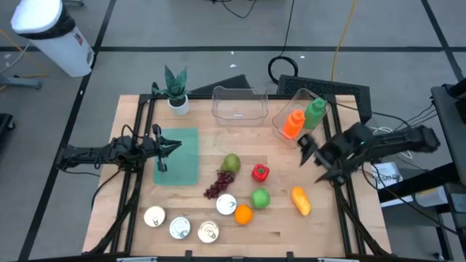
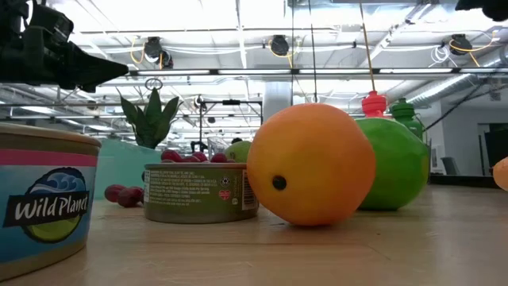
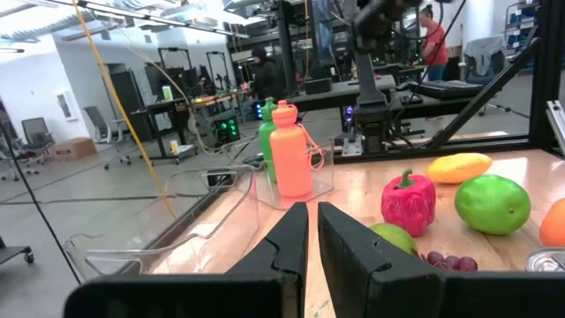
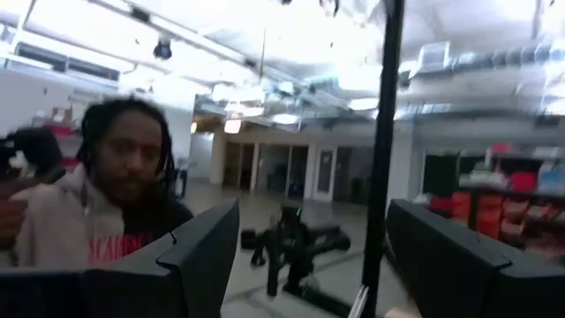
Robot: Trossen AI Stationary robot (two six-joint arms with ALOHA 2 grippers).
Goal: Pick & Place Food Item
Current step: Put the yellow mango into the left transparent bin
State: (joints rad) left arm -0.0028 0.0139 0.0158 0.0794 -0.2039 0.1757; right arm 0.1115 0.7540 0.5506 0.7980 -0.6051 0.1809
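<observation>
From above, the food lay clustered on the wooden surface (image 1: 320, 233) around the red pepper (image 1: 260, 172): a pear (image 1: 231, 162) just beside it toward the green mat (image 1: 178, 156), grapes (image 1: 218, 184) below the pear, a green apple (image 1: 261, 197) and an orange (image 1: 243, 214) below the pepper, and a yellow mango (image 1: 301, 201) off toward the right arm. Four tins (image 1: 180, 228) sat farther out from the pepper, past the orange. A clear bin (image 1: 238, 105) stood beyond the pepper at the back, likely where the food was meant to go. The left gripper (image 1: 169, 148) hung over the mat, jaws clenched on nothing; the right gripper (image 1: 312, 156) hovered beside the two bottles (image 1: 303, 116), jaws released, seemingly ready to reach.

At surface level, the orange (image 2: 311, 164) rested against a tin (image 2: 201, 191), hiding part of the apple (image 2: 397, 163).

The left wrist camera looked past shut jaws toward the pepper (image 3: 408, 201), the apple (image 3: 492, 204), the mango (image 3: 458, 167) and the bottles (image 3: 290, 148).

The right wrist camera faced out into the room, jaws spread, a person (image 4: 106, 208) standing beyond.
</observation>
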